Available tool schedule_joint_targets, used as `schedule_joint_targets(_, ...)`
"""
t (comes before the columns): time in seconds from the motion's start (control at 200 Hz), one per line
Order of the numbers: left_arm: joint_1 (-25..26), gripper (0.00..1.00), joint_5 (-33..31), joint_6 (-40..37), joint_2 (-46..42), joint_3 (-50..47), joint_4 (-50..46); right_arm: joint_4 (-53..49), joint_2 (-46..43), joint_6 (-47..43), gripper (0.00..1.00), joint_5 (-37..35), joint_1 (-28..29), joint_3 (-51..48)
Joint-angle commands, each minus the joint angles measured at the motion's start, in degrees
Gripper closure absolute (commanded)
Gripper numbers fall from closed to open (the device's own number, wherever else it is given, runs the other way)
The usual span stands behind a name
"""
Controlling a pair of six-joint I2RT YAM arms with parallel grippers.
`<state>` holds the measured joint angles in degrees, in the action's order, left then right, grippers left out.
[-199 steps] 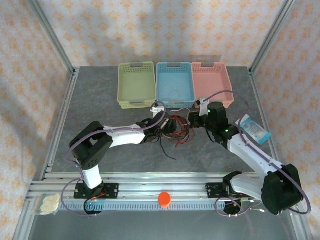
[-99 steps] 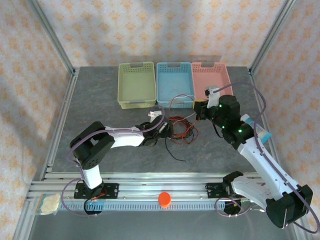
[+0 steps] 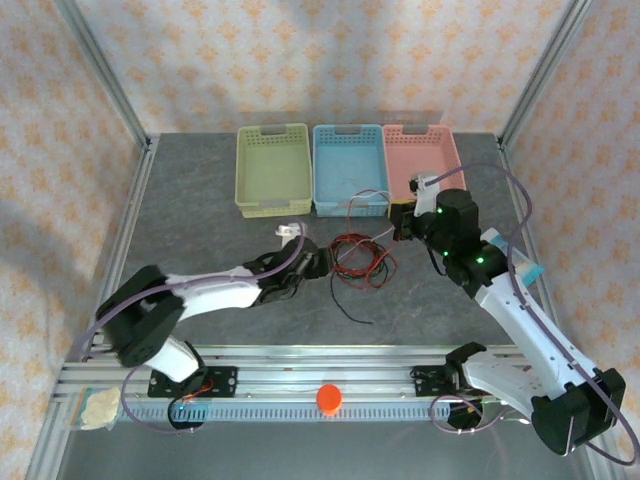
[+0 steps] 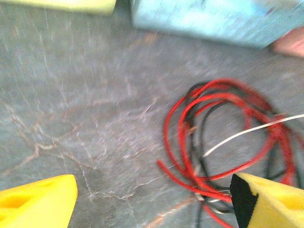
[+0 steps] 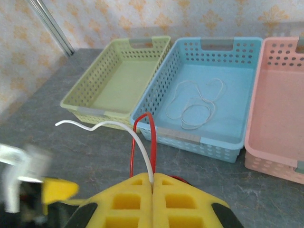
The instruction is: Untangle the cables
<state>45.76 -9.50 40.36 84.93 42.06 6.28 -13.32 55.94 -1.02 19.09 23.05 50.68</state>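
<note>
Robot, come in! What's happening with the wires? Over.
Left gripper open beside the red-and-black tangle. Right gripper shut on a white wire and red loop. Baskets behind, not in the way.

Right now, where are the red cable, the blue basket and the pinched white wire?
red cable (image 4: 218, 97), left wrist view, top of its loops.
blue basket (image 5: 190, 140), right wrist view, near wall.
white wire (image 5: 116, 123), right wrist view, its bent free stretch.

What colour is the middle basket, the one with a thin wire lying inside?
The middle basket is light blue, clearest in the right wrist view.
</note>
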Motion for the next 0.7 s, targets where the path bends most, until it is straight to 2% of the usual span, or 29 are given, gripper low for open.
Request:
schedule_joint_targets(0.0,-1.18,0.14,0.13,-5.26,-7.48,-1.61,3.83,0.21,1.3,-2.78,1.0,-1.54,-0.28,-1.45)
schedule_joint_targets(0.05,-3.36,0.14,4.86,-6.41,-10.06,-1.98,4.1,0.39,1.85,-4.05,1.0,-0.89,-0.28,-1.78)
schedule_joint_targets(0.175,-9.81,0.16,21.63,-12.37,-13.45,0.27,5.49,2.48,2.69,-6.71,1.0,3.44,-0.2,-2.8)
schedule_joint_targets(0.275,-11.77,0.17,30.95,-17.78,-12.37,6.1,2.7,3.97,3.58,-8.19,1.0,9.07,0.16,-2.97)
schedule_joint_targets(0.375,-13.41,0.2,39.42,-21.26,-10.09,10.94,1.59,5.24,4.32,-9.63,1.0,11.25,1.33,-3.11)
schedule_joint_targets(0.481,-15.12,0.21,46.59,-23.54,-6.79,15.5,0.07,5.98,5.3,-11.24,1.0,12.43,2.34,-3.08)
schedule_joint_targets(0.621,-15.39,0.22,51.18,-27.88,-2.64,21.37,-4.1,6.1,6.74,-12.17,1.0,12.7,3.46,-2.77)
schedule_joint_targets(0.696,-15.42,0.27,54.21,-30.17,-0.24,24.4,-6.57,6.67,7.02,-12.26,1.0,13.22,3.77,-2.78)
